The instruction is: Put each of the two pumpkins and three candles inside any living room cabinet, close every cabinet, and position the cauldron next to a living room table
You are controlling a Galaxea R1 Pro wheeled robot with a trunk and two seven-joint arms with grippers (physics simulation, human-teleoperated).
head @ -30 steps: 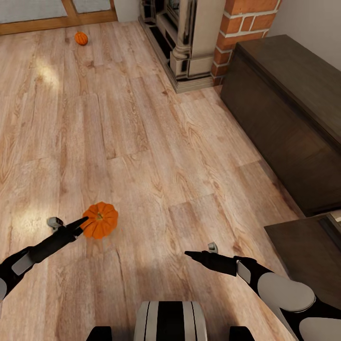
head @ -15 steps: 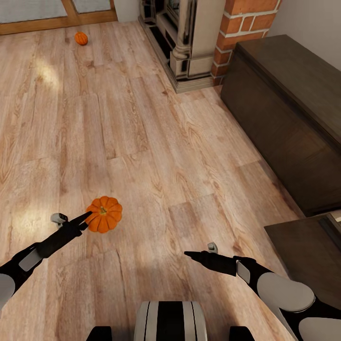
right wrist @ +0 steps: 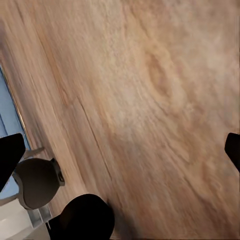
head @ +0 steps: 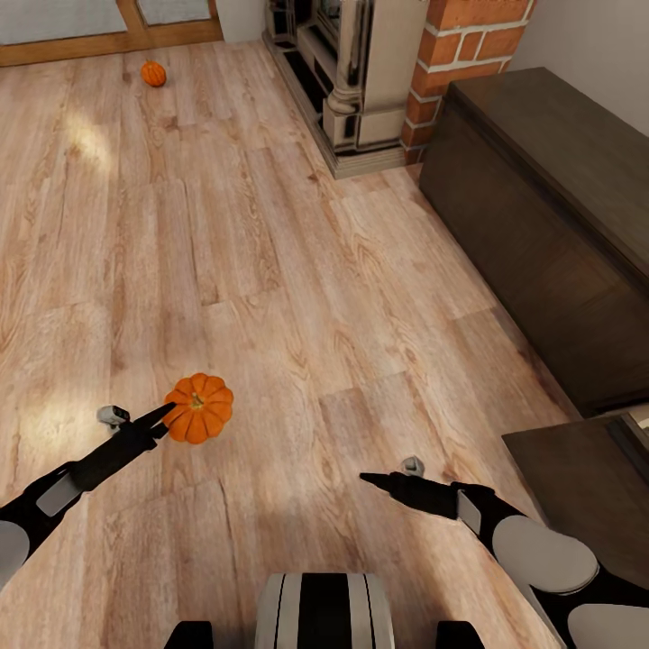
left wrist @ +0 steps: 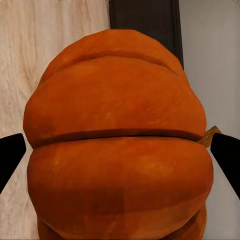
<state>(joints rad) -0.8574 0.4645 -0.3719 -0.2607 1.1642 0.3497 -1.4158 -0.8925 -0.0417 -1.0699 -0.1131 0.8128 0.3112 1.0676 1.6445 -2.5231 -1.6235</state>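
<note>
1. The cabinet [head: 550,225] stands along the right wall, fronts flush.
2. The left gripper [head: 162,416] clamps a pumpkin [head: 199,407] above the wooden floor [head: 297,270].
3. The right gripper [head: 371,479] hangs spread wide, empty.
4. A second pumpkin [head: 153,73] lies far off.

Small orange ribbed pumpkin [head: 198,408] held in the left gripper above the wooden plank floor [head: 297,270] at near left, second orange pumpkin [head: 153,74] far behind it by the back wall, brick-and-stone fireplace [head: 379,72] at far centre, long dark-brown wooden cabinet [head: 550,225] right of it along the right wall.
</note>
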